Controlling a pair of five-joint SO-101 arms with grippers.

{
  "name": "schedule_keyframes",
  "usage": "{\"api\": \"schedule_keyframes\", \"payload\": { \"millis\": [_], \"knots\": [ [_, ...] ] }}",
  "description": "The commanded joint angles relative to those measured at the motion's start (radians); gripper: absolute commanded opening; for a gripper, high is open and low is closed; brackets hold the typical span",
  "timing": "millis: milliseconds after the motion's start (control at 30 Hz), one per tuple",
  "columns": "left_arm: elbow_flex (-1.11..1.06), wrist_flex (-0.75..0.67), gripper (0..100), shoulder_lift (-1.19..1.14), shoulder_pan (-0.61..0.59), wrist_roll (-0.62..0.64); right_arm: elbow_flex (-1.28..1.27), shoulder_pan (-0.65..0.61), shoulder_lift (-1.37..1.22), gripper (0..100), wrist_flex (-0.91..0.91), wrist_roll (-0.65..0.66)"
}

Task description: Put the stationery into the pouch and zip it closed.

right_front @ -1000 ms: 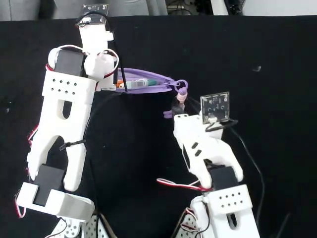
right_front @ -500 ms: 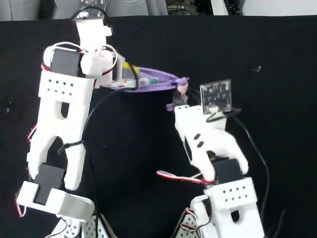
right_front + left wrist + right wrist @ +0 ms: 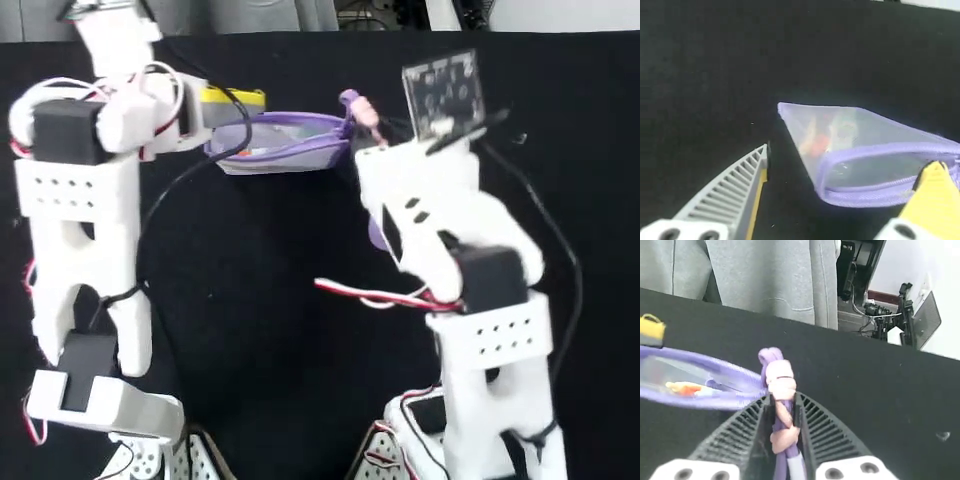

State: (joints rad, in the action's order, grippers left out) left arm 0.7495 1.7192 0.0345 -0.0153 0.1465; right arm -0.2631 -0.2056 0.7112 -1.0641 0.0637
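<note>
Tabletop of black cloth (image 3: 580, 150) lies under both white arms in the high view; the translucent purple zip pouch (image 3: 285, 142) stretches between their grippers, and its right end is in plain view beside the right gripper. Pouch and both arms sit nearer the far edge than a second ago. Left wrist view: the left gripper (image 3: 850, 156) is spread wide, its yellow finger (image 3: 935, 192) just beside the pouch, with orange and green stationery (image 3: 815, 140) inside. Right wrist view: the right gripper (image 3: 782, 405) is clamped on the pink-and-purple zipper pull (image 3: 777, 385), with a grey curtain (image 3: 765, 275) behind
</note>
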Motion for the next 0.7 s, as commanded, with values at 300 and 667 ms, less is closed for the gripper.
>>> {"api": "schedule_keyframes", "payload": {
  "millis": [300,667],
  "knots": [
    [0.088,0.038,45,0.021,-0.074,0.005,0.662,-0.098,-0.311,1.1,-0.376,0.009],
    [0.059,0.032,45,0.009,-0.151,0.008,0.679,-0.011,-0.361,1.6,-0.654,0.18]
  ]
}}
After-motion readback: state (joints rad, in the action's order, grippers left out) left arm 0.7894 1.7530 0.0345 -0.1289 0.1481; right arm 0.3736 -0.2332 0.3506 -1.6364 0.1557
